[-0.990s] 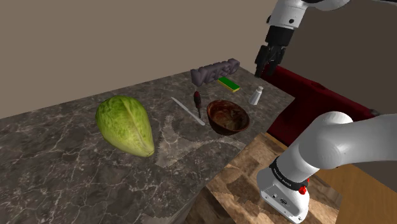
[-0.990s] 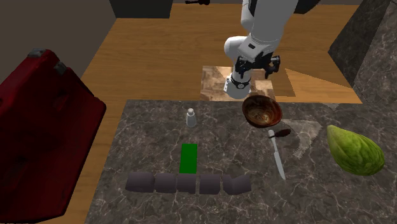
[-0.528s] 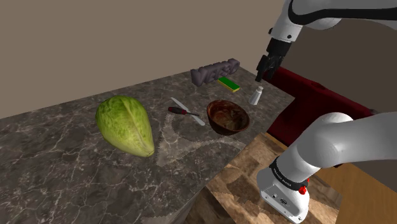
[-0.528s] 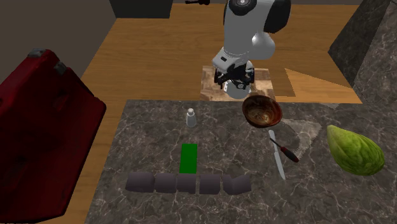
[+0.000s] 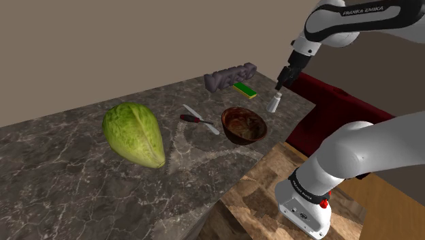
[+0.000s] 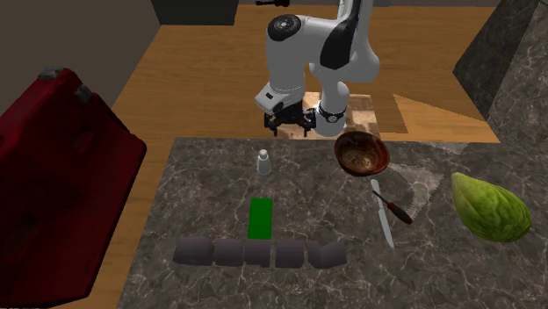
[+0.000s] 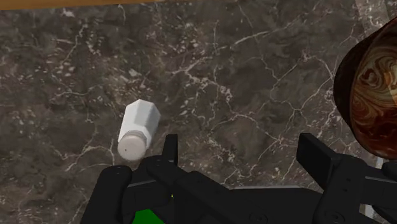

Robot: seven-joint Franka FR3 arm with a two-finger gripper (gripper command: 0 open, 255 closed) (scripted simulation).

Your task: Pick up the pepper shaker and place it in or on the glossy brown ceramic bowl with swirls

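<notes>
The pepper shaker (image 5: 274, 102) (image 6: 263, 161) is small, white and upright on the dark marble counter, near its corner. The glossy brown swirled bowl (image 5: 243, 125) (image 6: 361, 153) stands a short way from it at the counter edge. My black gripper (image 5: 284, 77) (image 6: 288, 123) hovers above the shaker, a little off toward the counter's edge. In the wrist view the fingers (image 7: 170, 151) stand wide apart and hold nothing. The shaker (image 7: 139, 127) lies just outside one finger, and the bowl (image 7: 372, 95) is beyond the other.
A green block (image 5: 245, 90) (image 6: 260, 218) and a row of grey blocks (image 5: 230, 76) (image 6: 259, 253) lie past the shaker. A knife (image 5: 201, 119) (image 6: 384, 211) and a green cabbage (image 5: 134, 133) (image 6: 489, 207) lie beyond the bowl. A red sofa (image 5: 340, 102) (image 6: 53, 176) stands beside the counter.
The arm has swung from over the bowl toward the shaker and come lower. The screwdriver turned on the counter a second ago and has since lain still. The fingers stayed open.
</notes>
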